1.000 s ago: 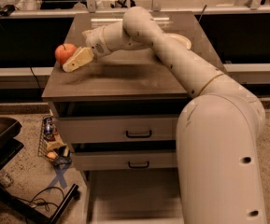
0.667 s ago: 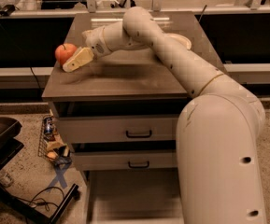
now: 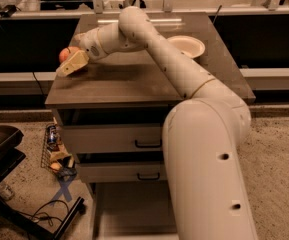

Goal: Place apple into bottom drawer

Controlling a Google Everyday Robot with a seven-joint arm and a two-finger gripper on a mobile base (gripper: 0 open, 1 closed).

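Note:
The red-orange apple (image 3: 64, 53) sits on the cabinet top (image 3: 134, 79) near its left edge. My gripper (image 3: 72, 64) is right against the apple's front right side and hides part of it. The arm reaches to it from the right, across the cabinet top. The bottom drawer (image 3: 134, 209) is pulled out at the foot of the cabinet, and its flat floor shows below the two upper drawers. My arm's large lower body covers the drawer's right part.
A white bowl (image 3: 186, 45) stands at the back right of the cabinet top. Two shut drawers with black bar handles (image 3: 148, 144) (image 3: 144, 176) are above the open one. A dark cart (image 3: 4, 154), a wire basket (image 3: 56, 156) and cables lie on the floor at the left.
The arm and gripper have shifted slightly left, but the apple is still in the same place near the cabinet's left edge. More of the white bowl now shows behind the arm.

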